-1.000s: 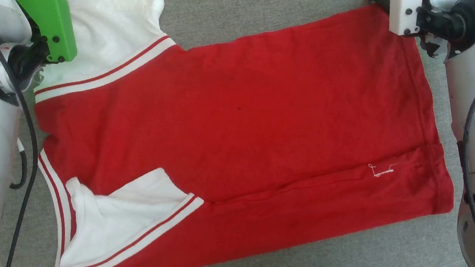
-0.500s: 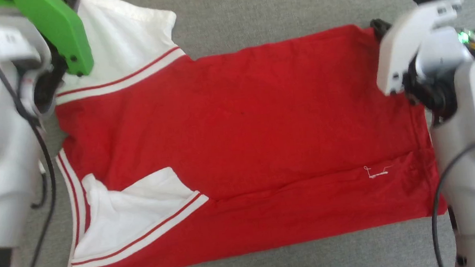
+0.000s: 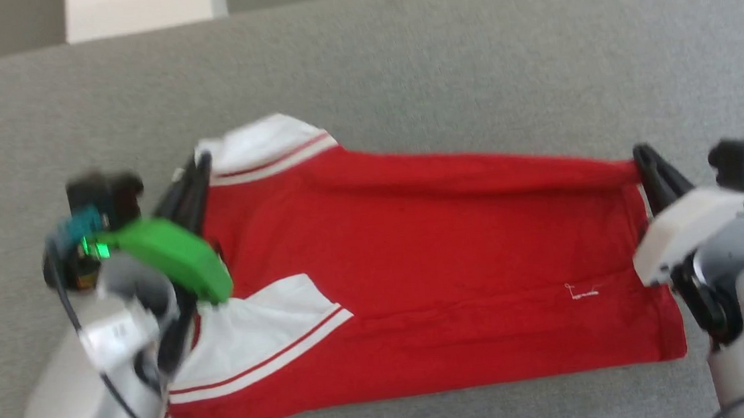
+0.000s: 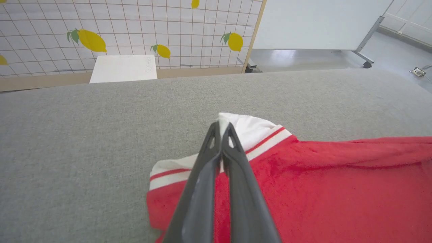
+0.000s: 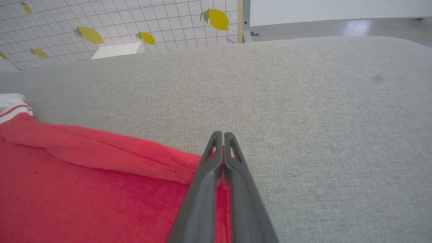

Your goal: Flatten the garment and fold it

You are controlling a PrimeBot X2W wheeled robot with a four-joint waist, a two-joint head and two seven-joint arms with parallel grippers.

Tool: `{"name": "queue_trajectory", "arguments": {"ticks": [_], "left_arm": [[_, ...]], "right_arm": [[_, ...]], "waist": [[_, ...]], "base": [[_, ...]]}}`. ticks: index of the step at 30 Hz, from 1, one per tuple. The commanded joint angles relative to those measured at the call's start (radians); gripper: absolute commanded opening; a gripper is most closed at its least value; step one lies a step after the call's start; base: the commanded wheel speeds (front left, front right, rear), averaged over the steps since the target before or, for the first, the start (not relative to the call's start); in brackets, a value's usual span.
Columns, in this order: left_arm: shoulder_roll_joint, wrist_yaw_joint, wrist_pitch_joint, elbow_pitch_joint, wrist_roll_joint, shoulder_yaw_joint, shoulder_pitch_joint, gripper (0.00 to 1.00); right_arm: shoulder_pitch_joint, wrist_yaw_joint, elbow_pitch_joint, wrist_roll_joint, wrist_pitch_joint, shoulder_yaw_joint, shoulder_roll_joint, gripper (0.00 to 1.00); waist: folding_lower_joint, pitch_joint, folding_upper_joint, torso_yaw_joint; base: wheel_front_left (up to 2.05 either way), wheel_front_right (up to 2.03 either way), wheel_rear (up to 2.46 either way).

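bright red soft t-shirt with white sleeves lies on the grey fabric table; left fingers clamp its far sleeve, right fingers its far hem corner. draw both nearward evenly, taut.

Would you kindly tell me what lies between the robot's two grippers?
In the head view, the far edge of the bright red soft-fabric T-shirt spans from the left gripper to the right gripper.

No readable text — nothing legible
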Motion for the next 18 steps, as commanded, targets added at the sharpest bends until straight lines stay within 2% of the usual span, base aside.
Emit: {"name": "queue_trajectory", "arguments": {"ticks": [1, 7, 15, 18], "left_arm": [[-0.001, 0.014, -0.017, -0.025, -0.013, 0.004, 0.054, 0.00], [0.012, 0.041, -0.004, -0.125, -0.042, -0.020, 0.241, 0.00], [0.034, 0.097, 0.043, -0.207, -0.102, -0.024, 0.437, 0.00], [0.036, 0.099, 0.056, -0.225, -0.121, -0.037, 0.496, 0.00]], "right_arm": [[0.030, -0.001, -0.010, 0.003, -0.014, -0.006, -0.006, 0.00], [0.126, -0.001, -0.032, 0.018, 0.017, -0.016, -0.023, 0.00], [0.197, -0.001, -0.023, 0.004, 0.124, 0.023, -0.094, 0.00], [0.211, -0.001, -0.008, -0.006, 0.161, 0.039, -0.120, 0.00]], "waist": [[0.0001, -0.088, 0.0000, 0.053], [0.0001, -0.124, 0.0000, 0.077], [0.0001, -0.142, 0.0000, 0.088], [0.0001, -0.140, 0.0000, 0.094]], "base": [[0.00, 0.00, 0.00], [0.00, 0.00, 0.00], [0.00, 0.00, 0.00], [0.00, 0.00, 0.00]]}}
